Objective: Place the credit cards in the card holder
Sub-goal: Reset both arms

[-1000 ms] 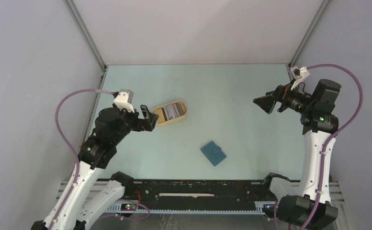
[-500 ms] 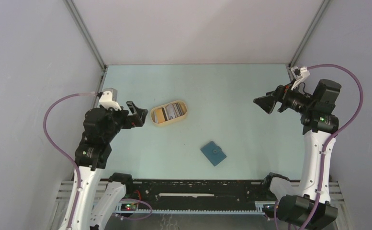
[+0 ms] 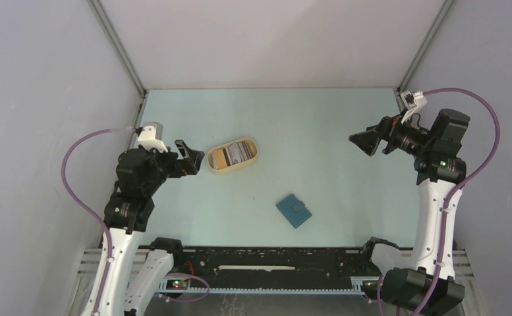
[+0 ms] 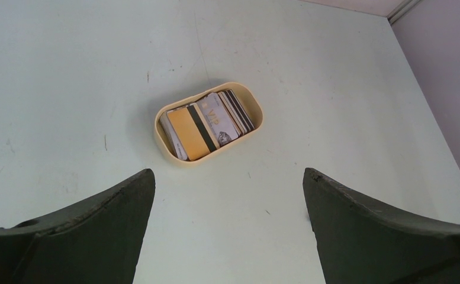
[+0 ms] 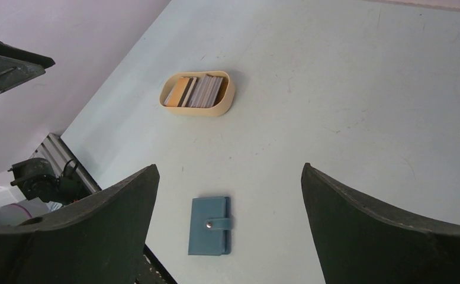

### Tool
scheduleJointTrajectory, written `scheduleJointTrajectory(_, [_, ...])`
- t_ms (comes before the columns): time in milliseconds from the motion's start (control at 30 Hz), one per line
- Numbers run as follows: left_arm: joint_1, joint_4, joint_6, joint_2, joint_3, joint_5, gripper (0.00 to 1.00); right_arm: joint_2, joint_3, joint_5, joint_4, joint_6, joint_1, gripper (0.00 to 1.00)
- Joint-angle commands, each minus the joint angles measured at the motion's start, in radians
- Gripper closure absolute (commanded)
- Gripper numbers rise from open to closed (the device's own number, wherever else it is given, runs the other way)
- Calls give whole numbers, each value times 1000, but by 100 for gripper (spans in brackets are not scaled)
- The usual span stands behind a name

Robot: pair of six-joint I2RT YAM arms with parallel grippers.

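The credit cards [image 3: 232,155] lie stacked in a tan oval tray [image 3: 234,164] left of centre; in the left wrist view a yellow-orange card [image 4: 190,134] lies on top of the stack. The card holder [image 3: 294,210], a teal-blue wallet snapped shut, lies flat nearer the front; it also shows in the right wrist view [image 5: 211,226]. My left gripper [image 3: 188,157] is open and empty, held above the table just left of the tray. My right gripper [image 3: 366,142] is open and empty, raised at the right, far from both.
The tray also shows in the right wrist view [image 5: 199,110]. Grey walls close the pale green table [image 3: 306,131] at left, back and right. A black rail [image 3: 266,260] runs along the front edge by the arm bases.
My left arm has drawn back to the left, away from the tray, over the last second, then stayed still. The right arm, cards and wallet have not moved.
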Motion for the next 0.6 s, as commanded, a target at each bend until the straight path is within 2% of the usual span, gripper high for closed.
scheduleJointTrajectory(0, [10,33,5,-8,-29,20,0,-2,36,6,24,27,-9,0])
scheduleJointTrajectory(567, [10,33,10,-17,-40,26,0,-6,36,-22,16,22,-15,0])
